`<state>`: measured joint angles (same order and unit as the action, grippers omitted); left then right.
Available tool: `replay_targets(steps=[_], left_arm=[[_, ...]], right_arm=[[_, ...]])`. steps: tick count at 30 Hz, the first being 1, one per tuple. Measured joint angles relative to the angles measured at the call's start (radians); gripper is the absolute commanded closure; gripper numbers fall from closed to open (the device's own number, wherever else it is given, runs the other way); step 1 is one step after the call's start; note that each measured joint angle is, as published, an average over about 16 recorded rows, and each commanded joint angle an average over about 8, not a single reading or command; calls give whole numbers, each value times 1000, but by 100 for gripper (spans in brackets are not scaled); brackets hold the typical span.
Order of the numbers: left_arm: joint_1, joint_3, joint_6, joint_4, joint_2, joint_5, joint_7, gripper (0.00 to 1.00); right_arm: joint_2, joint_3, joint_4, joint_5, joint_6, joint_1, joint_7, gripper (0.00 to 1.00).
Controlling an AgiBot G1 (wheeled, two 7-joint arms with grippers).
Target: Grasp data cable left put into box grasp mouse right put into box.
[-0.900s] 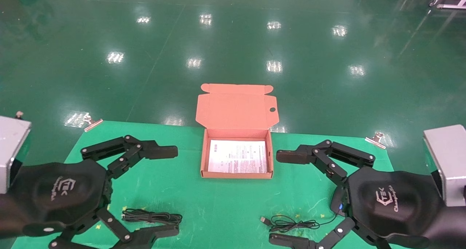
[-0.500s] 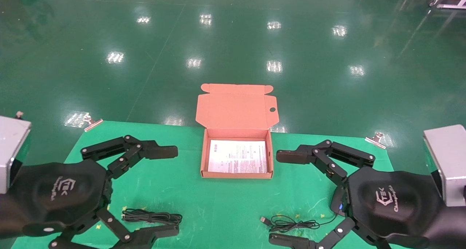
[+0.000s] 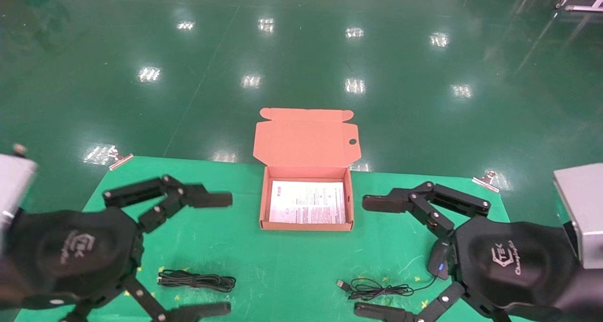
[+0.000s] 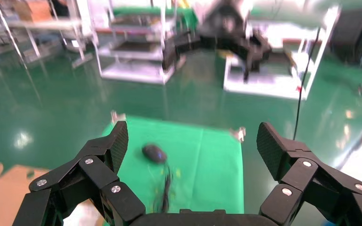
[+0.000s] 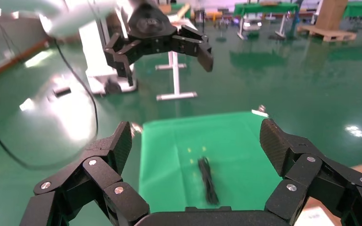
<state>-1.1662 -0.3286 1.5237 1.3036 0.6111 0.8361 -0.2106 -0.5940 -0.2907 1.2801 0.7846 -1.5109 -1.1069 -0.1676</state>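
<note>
Both arms have shifted a little since the earlier frames: your left gripper (image 3: pixel 221 253) has drifted slightly outward and back, and your right gripper (image 3: pixel 372 256) has pulled back to the right, uncovering more of the mouse (image 3: pixel 438 259).

Starting on the left, that gripper hangs above the green mat (image 3: pixel 282 265) with its fingers spread wide, one finger toward the box side and one at the near edge. The data cable (image 3: pixel 196 280) lies between them on the mat, a long narrow bundle running across, untouched. Spread that wide, the fingers look set to come down over the bundle, which I judge to be the first step.

In the middle, the box (image 3: pixel 306 226) sits at the far edge of the mat with its lid folded back and upright, a white printed sheet (image 3: pixel 307 208) flat inside. Open like that, it is ready to take things from either side.

On the right, the mouse rests on the mat just beside the right gripper's body, its thin cord (image 3: pixel 377 290) looped toward the centre with the plug end nearest the box side. The right gripper is also splayed wide and holds nothing, hovering over the cord. Both wrists point inward, facing each other across the mat.
</note>
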Motion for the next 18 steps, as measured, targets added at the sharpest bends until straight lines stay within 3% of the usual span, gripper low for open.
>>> replay_targets(steps=[8,18], left_arm=[[-158,-121,36,15,16,202,-68,0],[-365,-358,48,27,97,514,-98,0]], right_arm=[[16,-61,28,176,-34,-100,70,0],[-17,-256,71,535,-49,-291,238,0]])
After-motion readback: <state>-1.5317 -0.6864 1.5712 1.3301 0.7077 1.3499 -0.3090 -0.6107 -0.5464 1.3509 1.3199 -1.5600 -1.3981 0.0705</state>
